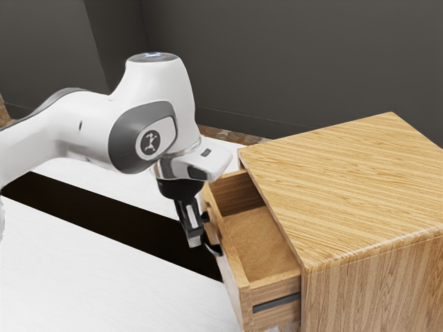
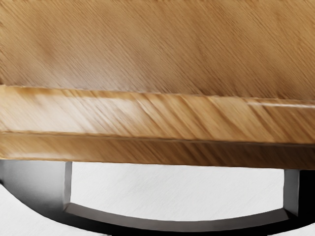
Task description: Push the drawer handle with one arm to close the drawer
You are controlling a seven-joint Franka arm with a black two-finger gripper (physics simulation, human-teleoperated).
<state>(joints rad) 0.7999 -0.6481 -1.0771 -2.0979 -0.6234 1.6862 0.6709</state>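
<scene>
The gripper (image 1: 194, 238) points down in the exterior view, on the outer side of the drawer front and close beside the black handle (image 1: 214, 247); whether they touch is unclear. The wooden drawer (image 1: 237, 277) stands pulled out of its cabinet, its inside bare. In the wrist view, the top edge of the drawer front (image 2: 147, 115) crosses the picture, with the drawer's floor (image 2: 157, 44) on one side and the curved black handle (image 2: 177, 226) on the other. The gripper partly covers the handle in the exterior view.
The wooden cabinet (image 1: 360, 180) fills the exterior view's right side. A white surface (image 1: 104, 270) with a wide dark strip (image 1: 104, 214) lies below the arm. Dark walls (image 1: 291, 62) rise behind.
</scene>
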